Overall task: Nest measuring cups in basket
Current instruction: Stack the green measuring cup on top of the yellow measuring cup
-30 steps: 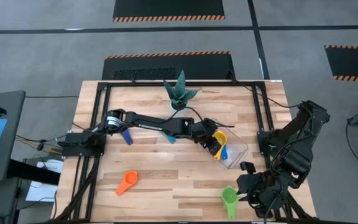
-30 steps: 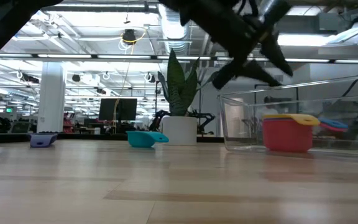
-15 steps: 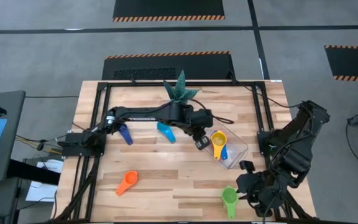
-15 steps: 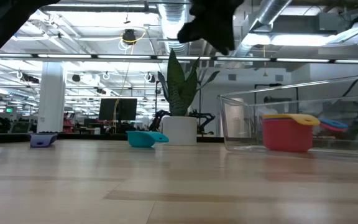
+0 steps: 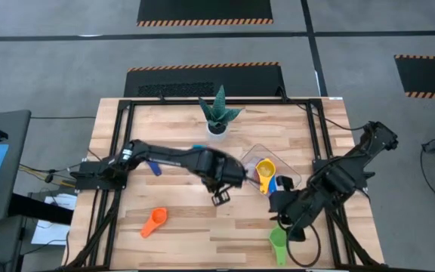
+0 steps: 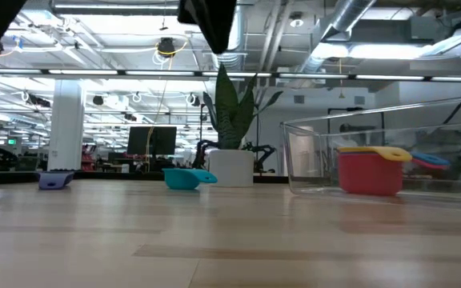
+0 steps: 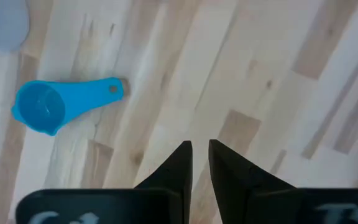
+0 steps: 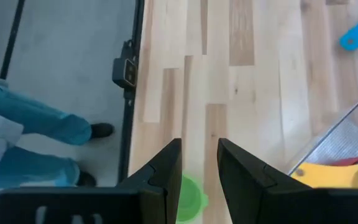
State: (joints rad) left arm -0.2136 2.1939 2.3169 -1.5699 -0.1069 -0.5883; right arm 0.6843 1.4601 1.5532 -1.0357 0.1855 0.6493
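Observation:
The clear basket (image 5: pixel 294 176) stands right of the table's middle. In it a yellow cup (image 5: pixel 265 168) sits in a red cup (image 6: pixel 366 176), with a blue cup (image 5: pixel 284 182) between them. On the wood lie the light blue cup (image 7: pixel 42 109), the dark blue cup (image 5: pixel 152 165), the orange cup (image 5: pixel 154 221) and the green cup (image 5: pixel 279 241). My left gripper (image 7: pixel 199 149) hangs high over bare wood left of the basket, pointing down, its fingers a narrow gap apart and empty. My right gripper (image 8: pixel 199 152) hovers open above the near right, just beyond the green cup (image 8: pixel 189 196).
A white pot with a spiky green plant (image 5: pixel 217 117) stands at the far middle. Black frame rails (image 5: pixel 119 151) run along the table's sides. In the right wrist view a person's legs (image 8: pixel 36 134) show on the floor beside the table.
My left gripper has left the basket, risen and gone toward the table's left and near edge, tipping until it points straight down. My right arm has swung in from the near right corner toward the basket. The cups have stayed where they were.

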